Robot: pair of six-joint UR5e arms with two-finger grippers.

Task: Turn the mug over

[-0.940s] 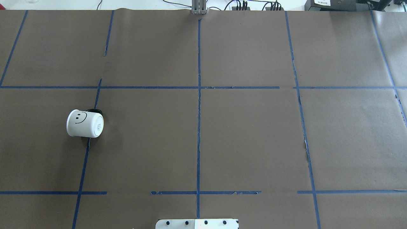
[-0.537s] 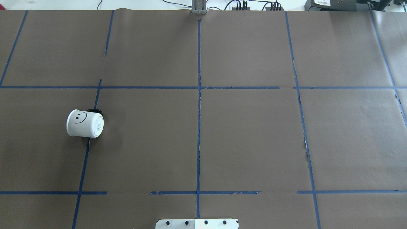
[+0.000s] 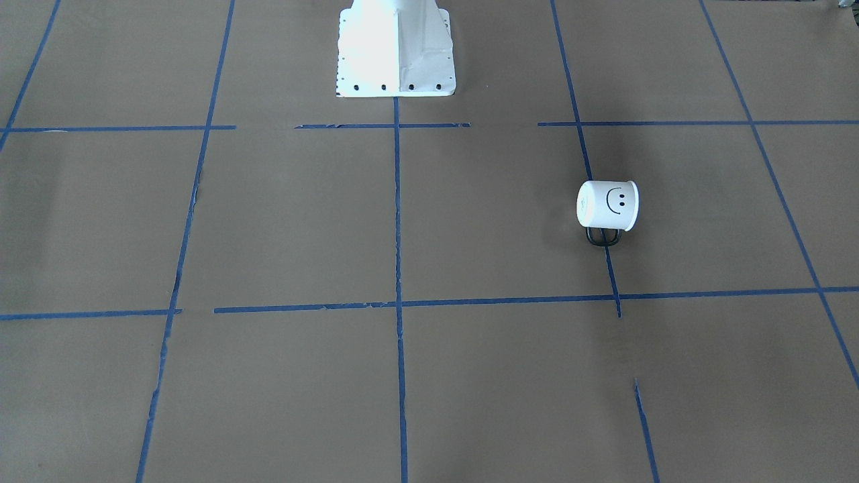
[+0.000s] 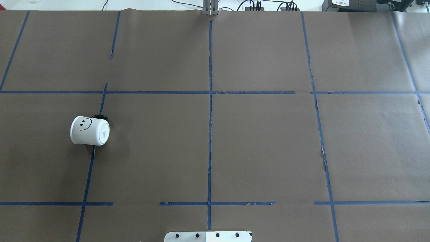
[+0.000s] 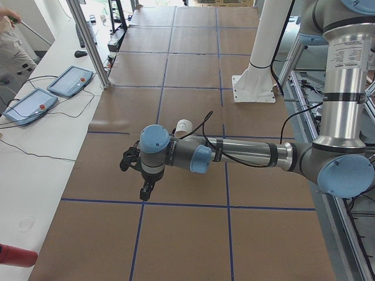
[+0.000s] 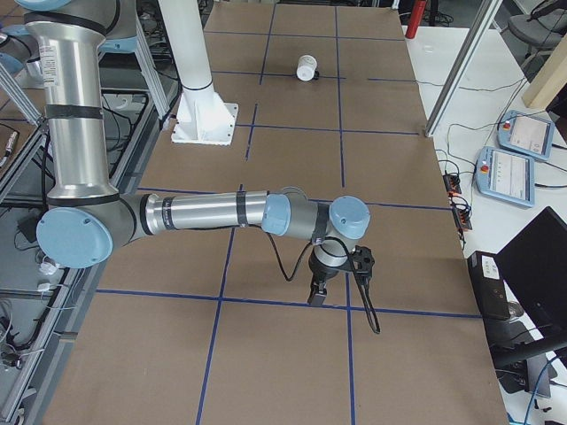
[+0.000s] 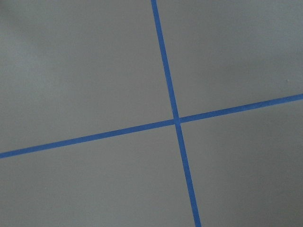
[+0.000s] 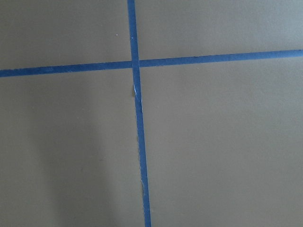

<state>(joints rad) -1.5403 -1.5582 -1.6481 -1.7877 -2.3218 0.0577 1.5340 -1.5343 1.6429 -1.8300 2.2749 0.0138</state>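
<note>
The white mug (image 4: 89, 130) with a black smiley face lies on its side on the brown paper, in the left half of the overhead view. Its base faces the table's middle and its dark handle (image 4: 99, 117) points to the far side. It also shows in the front-facing view (image 3: 607, 204), the left exterior view (image 5: 184, 125) and the right exterior view (image 6: 306, 66). My left gripper (image 5: 145, 190) hangs over the table's left end, apart from the mug. My right gripper (image 6: 317, 294) hangs over the right end. I cannot tell whether either is open or shut.
The white robot base (image 3: 396, 47) stands at the table's near-robot edge. Blue tape lines (image 4: 210, 134) grid the brown paper. Teach pendants (image 5: 70, 80) lie on the side bench, and a metal post (image 5: 91, 44) stands by the table's far edge.
</note>
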